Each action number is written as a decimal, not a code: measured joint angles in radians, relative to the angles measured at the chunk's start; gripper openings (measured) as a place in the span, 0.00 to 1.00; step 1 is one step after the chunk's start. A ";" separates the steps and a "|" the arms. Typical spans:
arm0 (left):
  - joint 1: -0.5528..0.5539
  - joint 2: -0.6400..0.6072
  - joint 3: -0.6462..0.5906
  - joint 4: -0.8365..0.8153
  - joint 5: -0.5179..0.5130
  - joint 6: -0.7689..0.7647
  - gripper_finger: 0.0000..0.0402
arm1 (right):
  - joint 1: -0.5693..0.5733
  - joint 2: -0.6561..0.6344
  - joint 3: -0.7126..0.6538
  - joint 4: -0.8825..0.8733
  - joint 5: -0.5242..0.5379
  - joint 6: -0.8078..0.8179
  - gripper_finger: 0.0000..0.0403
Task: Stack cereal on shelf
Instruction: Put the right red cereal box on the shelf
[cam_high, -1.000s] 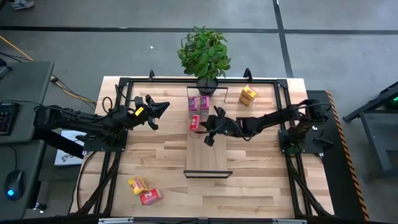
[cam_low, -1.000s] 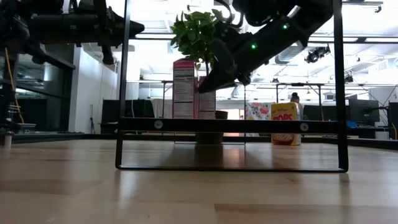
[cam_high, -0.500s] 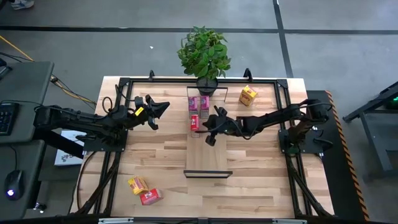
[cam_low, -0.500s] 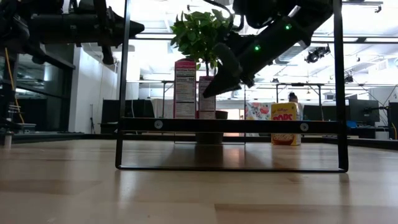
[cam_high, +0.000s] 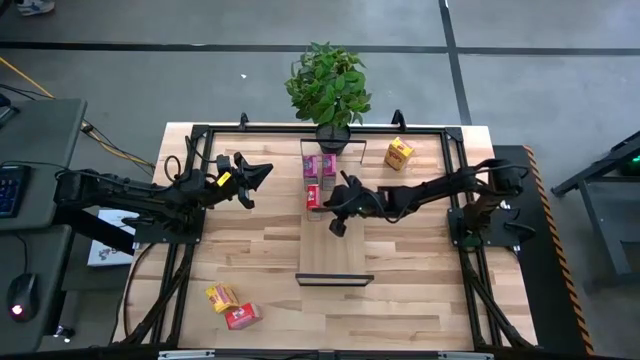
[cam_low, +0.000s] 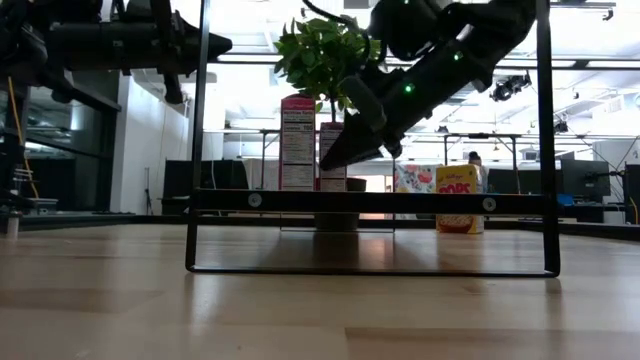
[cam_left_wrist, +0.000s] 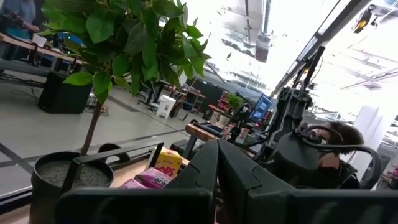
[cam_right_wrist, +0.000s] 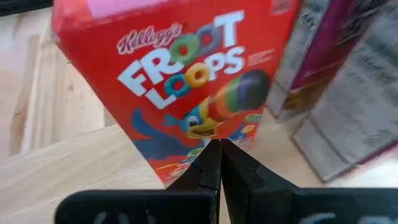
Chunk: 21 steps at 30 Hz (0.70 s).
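A red Froot Loops box stands upright on the light-wood shelf board, near its far left side, and fills the right wrist view. Two pink boxes stand just behind it. My right gripper is shut, its tips at the red box's lower front. My left gripper is shut and empty, held in the air to the left of the shelf. A yellow box stands at the far right. A yellow box and a red box lie near the front left. My right gripper's shut fingertips slant down from the table's right at the lower part of the red box's front face. I cannot tell whether they touch it. The box stands upright on the shelf board.
A potted plant stands at the table's far edge, right behind the shelf. The black frame rails run along the table's sides. The shelf's near half is bare wood. A person shows far off in the room.
My right gripper has gone down and a little toward the red box, staying shut. The red box still stands upright on the shelf.
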 joint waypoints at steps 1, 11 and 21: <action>0.000 0.000 0.000 0.000 0.000 0.000 0.00 | -0.001 0.007 0.000 0.007 -0.008 0.002 0.00; 0.000 0.000 0.000 0.000 0.000 0.000 0.00 | -0.002 0.023 0.000 0.028 -0.004 0.018 0.00; 0.000 0.000 0.000 0.002 0.000 0.000 0.00 | -0.004 0.063 0.000 0.065 -0.030 0.034 0.00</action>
